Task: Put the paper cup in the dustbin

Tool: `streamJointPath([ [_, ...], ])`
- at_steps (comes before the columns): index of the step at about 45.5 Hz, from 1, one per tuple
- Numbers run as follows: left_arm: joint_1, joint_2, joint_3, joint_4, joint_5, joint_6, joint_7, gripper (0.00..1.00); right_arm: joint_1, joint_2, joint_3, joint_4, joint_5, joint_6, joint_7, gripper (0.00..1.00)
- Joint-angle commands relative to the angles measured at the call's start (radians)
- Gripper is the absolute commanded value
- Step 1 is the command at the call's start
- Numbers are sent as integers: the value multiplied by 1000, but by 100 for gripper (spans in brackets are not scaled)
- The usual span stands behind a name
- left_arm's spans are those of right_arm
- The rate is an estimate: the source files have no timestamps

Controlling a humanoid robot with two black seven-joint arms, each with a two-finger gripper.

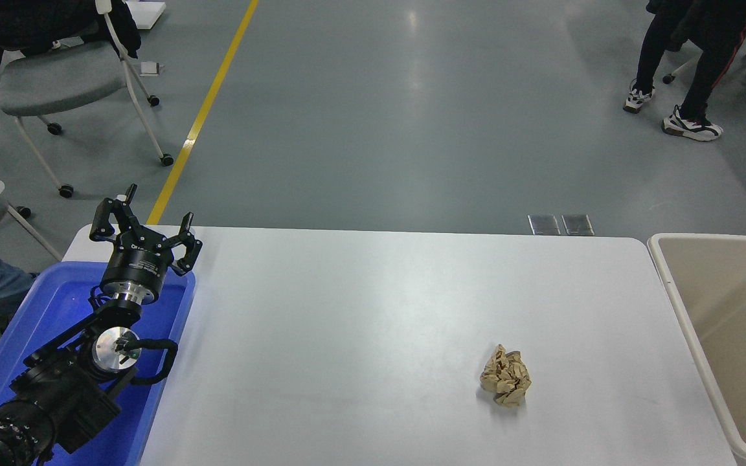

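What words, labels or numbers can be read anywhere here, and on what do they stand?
None can be read for certain.
Left hand: pale print on its black body, too small and blurred to read.
Paper ball, table, blue tub, dustbin: no print visible.

White table [360,310] — crumpled paper ball [506,384]
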State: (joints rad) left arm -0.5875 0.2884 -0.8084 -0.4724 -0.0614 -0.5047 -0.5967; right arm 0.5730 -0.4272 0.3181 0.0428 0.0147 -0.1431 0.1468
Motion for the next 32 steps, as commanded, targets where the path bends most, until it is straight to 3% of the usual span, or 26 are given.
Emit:
streamJointPath([
  [1,0,0,0,0,0,0,0,100,11,1,-21,-4,-2,-16,0,100],
  [32,0,0,0,0,0,0,0,100,31,4,-83,2,-22,-7,10,100],
])
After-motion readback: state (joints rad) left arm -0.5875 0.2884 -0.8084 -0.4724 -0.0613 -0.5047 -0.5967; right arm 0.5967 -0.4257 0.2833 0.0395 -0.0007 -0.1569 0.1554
